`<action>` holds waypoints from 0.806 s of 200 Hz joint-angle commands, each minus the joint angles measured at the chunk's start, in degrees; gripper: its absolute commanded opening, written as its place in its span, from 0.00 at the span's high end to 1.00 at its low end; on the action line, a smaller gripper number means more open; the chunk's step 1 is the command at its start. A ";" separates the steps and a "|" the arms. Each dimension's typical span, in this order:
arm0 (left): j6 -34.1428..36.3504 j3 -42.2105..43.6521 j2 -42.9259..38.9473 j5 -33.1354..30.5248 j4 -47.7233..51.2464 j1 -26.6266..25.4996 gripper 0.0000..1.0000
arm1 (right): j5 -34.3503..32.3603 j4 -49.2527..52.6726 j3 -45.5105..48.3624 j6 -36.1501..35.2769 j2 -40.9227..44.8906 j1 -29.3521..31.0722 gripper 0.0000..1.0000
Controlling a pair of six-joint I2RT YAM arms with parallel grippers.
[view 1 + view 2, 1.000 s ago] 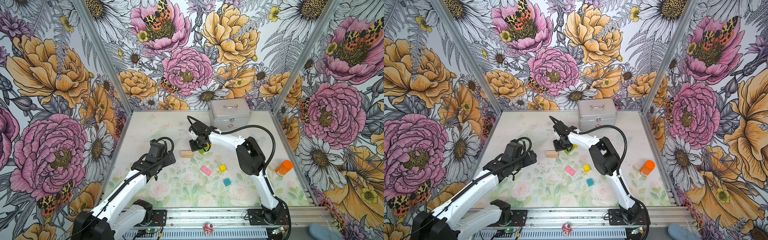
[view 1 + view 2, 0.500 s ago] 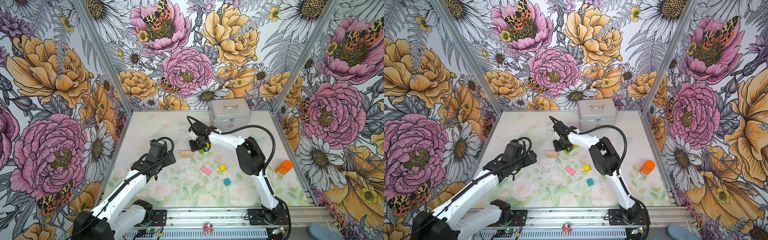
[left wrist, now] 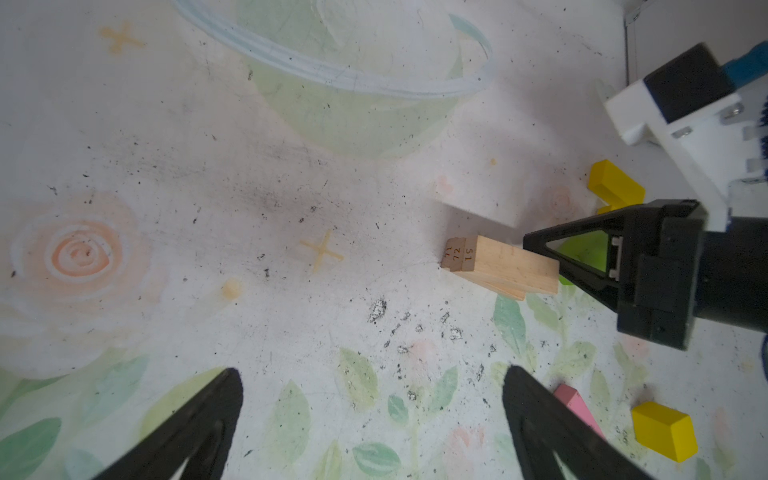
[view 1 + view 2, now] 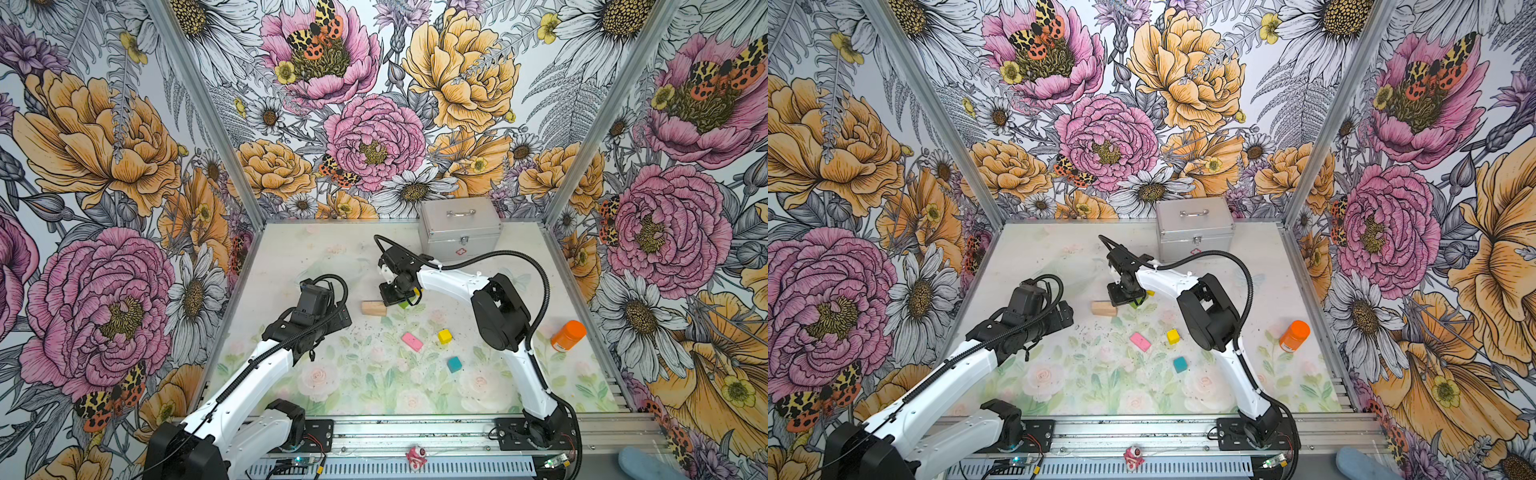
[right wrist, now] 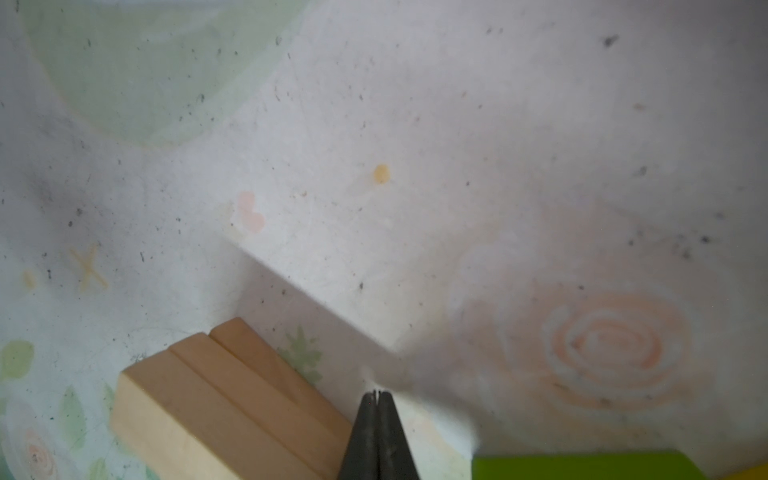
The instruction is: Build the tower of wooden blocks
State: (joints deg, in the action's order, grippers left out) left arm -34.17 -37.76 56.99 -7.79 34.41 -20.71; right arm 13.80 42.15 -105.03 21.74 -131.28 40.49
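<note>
Three plain tan bars (image 4: pixel 374 308) lie side by side on the tabletop (image 4: pixel 291 257), forming what I judge to be the tower's base course; nothing is stacked on them yet. Right claw (image 5: pixel 376 395) is fully shut with nothing between its tips. It sits low at one end of the bars, on the side toward the green bar (image 5: pixel 582 465). Both wrist views put the tips against or just beside the outermost bar, but actual contact cannot be confirmed. Judgement: the step in hand is squaring up the base, with the closed tips used as a pusher. To do it well, push slowly along the length of the bars, keep the tips low against the end face so they do not ride over the top, and stop once the ends line up (in the left wrist view they look slightly staggered). A sideways shove would likely fan the bars apart. Left claw (image 3: pixel 372 376) hangs spread wide and empty, clear of the bars and facing their opposite end; it could serve as a backstop. Other pieces lie loose: pink slab (image 4: pixel 412 341), yellow cube (image 4: pixel 444 336) and teal cube (image 4: pixel 454 364) sit toward the front, apart from one another. One yellow block (image 3: pixel 615 189) rests beside the right claw, largely hidden in both top views.
</note>
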 commanded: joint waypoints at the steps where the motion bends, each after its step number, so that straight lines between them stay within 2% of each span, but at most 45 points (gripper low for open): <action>1: -0.54 0.76 -0.93 1.12 -1.16 0.73 0.01 | -0.26 -0.23 0.53 -0.56 3.13 0.38 1.00; 161: -0.32 0.23 -1.17 1.19 -1.10 0.58 0.01 | -1.09 -0.06 -1.69 -1.51 3.50 -0.69 1.00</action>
State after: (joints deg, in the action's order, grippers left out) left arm -34.17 -37.58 56.23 -7.60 34.41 -20.69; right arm 13.23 42.13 -104.42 21.32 -129.97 40.42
